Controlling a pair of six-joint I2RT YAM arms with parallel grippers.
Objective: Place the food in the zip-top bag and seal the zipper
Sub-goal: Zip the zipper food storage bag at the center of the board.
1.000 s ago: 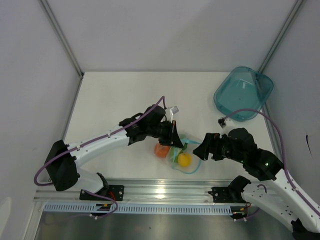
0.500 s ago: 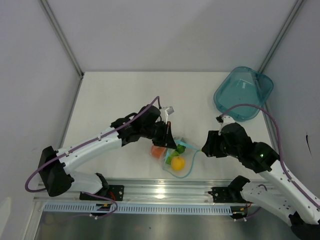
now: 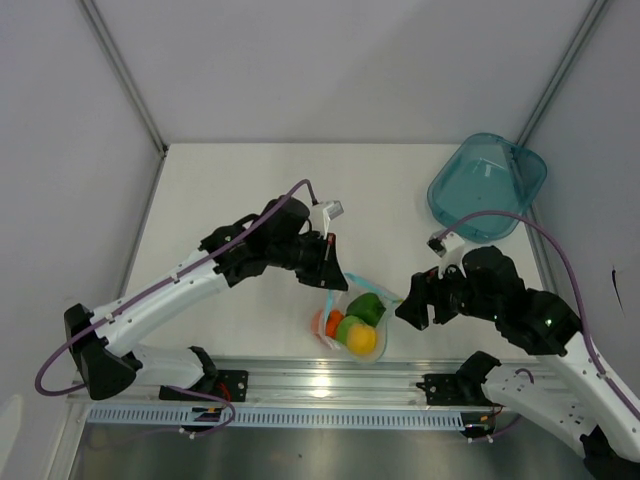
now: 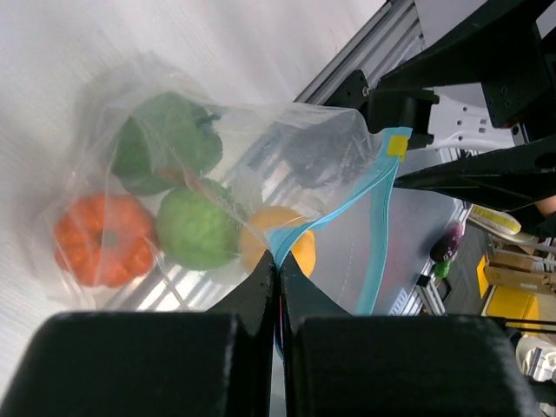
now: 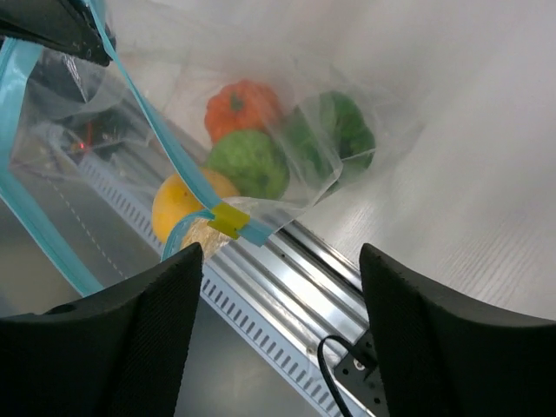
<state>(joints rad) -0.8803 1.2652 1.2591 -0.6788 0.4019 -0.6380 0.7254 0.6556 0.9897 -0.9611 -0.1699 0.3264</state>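
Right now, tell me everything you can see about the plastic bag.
The bag is clear, crinkly plastic with a blue-teal zipper strip carrying a small yellow tab. Its mouth gapes, unsealed. Inside lie an orange toy, a dark green toy, a light green toy and a yellow toy. The left gripper, shut, pinches the strip; the open right gripper is near but apart. The bag is at the near edge of the table.

**Half-Hidden Fruit**

In the left wrist view the yellow fruit (image 4: 257, 236) sits partly behind the zipper (image 4: 379, 228) and the left gripper (image 4: 278, 262), whose blurred fingers (image 4: 148, 365) run off the bottom edge. From above, the orange-red fruit (image 3: 333, 322) plainly shows.
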